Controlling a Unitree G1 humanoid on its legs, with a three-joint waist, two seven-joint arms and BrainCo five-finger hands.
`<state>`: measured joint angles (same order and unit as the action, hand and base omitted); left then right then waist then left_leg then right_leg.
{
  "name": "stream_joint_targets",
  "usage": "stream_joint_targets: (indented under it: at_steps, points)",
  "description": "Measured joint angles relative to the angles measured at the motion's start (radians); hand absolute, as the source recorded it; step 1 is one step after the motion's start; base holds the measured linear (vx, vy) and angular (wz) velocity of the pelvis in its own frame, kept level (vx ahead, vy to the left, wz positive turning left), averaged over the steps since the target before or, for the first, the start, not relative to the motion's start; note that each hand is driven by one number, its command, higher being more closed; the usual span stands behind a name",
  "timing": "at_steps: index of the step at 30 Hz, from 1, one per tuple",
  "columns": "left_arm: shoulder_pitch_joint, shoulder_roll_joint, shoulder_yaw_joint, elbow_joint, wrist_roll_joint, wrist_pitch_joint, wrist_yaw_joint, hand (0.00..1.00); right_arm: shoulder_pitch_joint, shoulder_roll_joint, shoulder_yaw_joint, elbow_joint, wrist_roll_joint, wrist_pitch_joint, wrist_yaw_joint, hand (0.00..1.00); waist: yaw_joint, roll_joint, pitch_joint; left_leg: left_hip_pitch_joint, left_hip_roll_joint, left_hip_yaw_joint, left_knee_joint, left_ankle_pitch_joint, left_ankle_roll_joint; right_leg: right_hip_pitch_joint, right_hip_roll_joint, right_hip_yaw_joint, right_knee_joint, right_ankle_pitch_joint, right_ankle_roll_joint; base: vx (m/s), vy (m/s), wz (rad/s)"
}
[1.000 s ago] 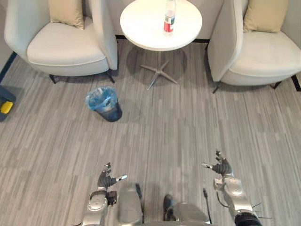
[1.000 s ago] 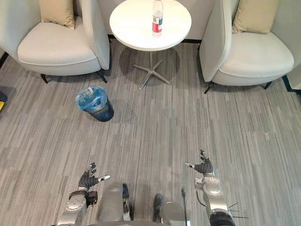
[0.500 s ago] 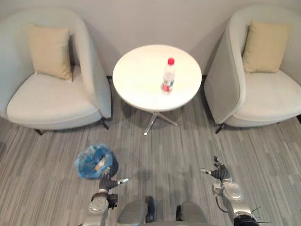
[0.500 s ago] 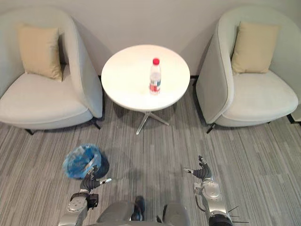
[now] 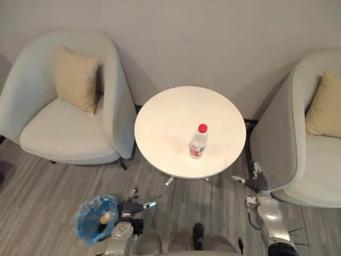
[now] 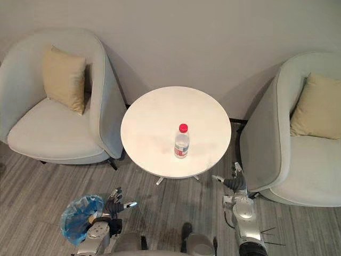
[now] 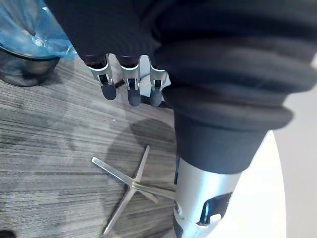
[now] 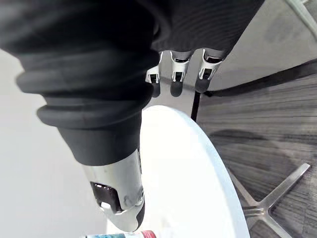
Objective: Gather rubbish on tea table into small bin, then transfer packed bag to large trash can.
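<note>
Bottle [image 5: 197,142]: one, clear plastic, red cap and label, upright on the round white surface [image 5: 165,120], right of centre and clear of the rim. One small bin [image 5: 81,224], lined with crinkled blue bag, stands on the grey striped floor [image 5: 37,197], just beside the left robot hand [image 5: 130,207]. The right robot hand [image 5: 257,182] hangs between the surface edge and the right armchair [image 5: 314,165]. Both hands: fingers straight, apart, empty. The left armchair [image 5: 64,133] and the right armchair each hold one tan cushion [image 5: 77,80].
</note>
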<state>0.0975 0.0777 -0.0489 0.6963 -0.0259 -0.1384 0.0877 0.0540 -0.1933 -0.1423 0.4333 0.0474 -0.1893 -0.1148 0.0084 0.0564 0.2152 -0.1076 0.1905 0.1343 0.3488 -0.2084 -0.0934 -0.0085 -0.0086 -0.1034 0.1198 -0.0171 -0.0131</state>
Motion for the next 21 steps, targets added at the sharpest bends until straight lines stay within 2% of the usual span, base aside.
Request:
stream_joint_targets:
  at_steps: [1, 2, 3, 7, 13, 19, 21]
  points:
    - [0.001, -0.001, -0.006, 0.006, 0.001, 0.000, -0.001, 0.00, 0.011, 0.002, -0.005, -0.003, -0.001, 0.001, -0.004, 0.00, 0.001, 0.008, 0.003, 0.004, 0.001, -0.009, -0.016, 0.059, 0.005, 0.006, 0.004, 0.004, 0.002, -0.006, 0.011, 0.11, 0.234, -0.15]
    - [0.006, 0.007, -0.007, 0.013, 0.001, 0.000, 0.000, 0.00, 0.032, 0.020, 0.001, -0.018, -0.002, 0.007, -0.010, 0.00, 0.008, -0.008, -0.003, 0.026, -0.019, 0.006, -0.038, 0.058, 0.007, 0.009, -0.016, 0.028, 0.005, -0.013, 0.033, 0.09, 0.183, -0.13]
    - [0.017, 0.013, -0.009, 0.020, 0.003, -0.001, -0.001, 0.00, 0.039, 0.030, 0.003, -0.045, -0.014, 0.005, -0.009, 0.00, 0.000, -0.017, -0.005, 0.036, -0.043, 0.012, -0.058, 0.059, 0.018, 0.008, -0.041, 0.034, 0.008, -0.018, 0.047, 0.07, 0.176, -0.16]
    - [0.036, 0.030, -0.006, 0.021, 0.027, -0.002, 0.000, 0.00, 0.024, 0.026, 0.037, -0.105, -0.024, -0.001, -0.009, 0.00, 0.008, -0.021, -0.009, 0.070, -0.090, 0.064, -0.100, 0.059, 0.042, 0.004, -0.080, 0.080, -0.002, -0.015, 0.084, 0.04, 0.130, -0.21]
    - [0.042, 0.074, 0.004, 0.022, 0.035, -0.004, 0.001, 0.00, -0.032, 0.029, 0.149, -0.107, -0.066, -0.002, 0.027, 0.00, 0.011, -0.028, -0.014, 0.075, -0.114, 0.084, -0.125, 0.060, 0.063, 0.005, -0.098, 0.097, -0.047, 0.001, 0.102, 0.05, 0.054, -0.10]
    - [0.044, 0.072, 0.020, 0.034, 0.035, -0.007, 0.004, 0.00, -0.100, 0.028, 0.168, -0.105, -0.067, -0.002, 0.003, 0.00, 0.014, -0.029, -0.014, 0.060, -0.124, 0.066, -0.139, 0.063, 0.066, 0.004, -0.098, 0.074, -0.072, 0.006, 0.101, 0.03, -0.002, 0.08]
    - [0.044, 0.072, 0.023, 0.042, 0.033, -0.022, 0.005, 0.00, -0.138, 0.028, 0.178, -0.085, -0.065, -0.003, -0.011, 0.00, 0.022, -0.029, -0.014, 0.041, -0.125, 0.052, -0.140, 0.066, 0.070, 0.000, -0.098, 0.056, -0.088, 0.012, 0.099, 0.02, -0.020, 0.17]
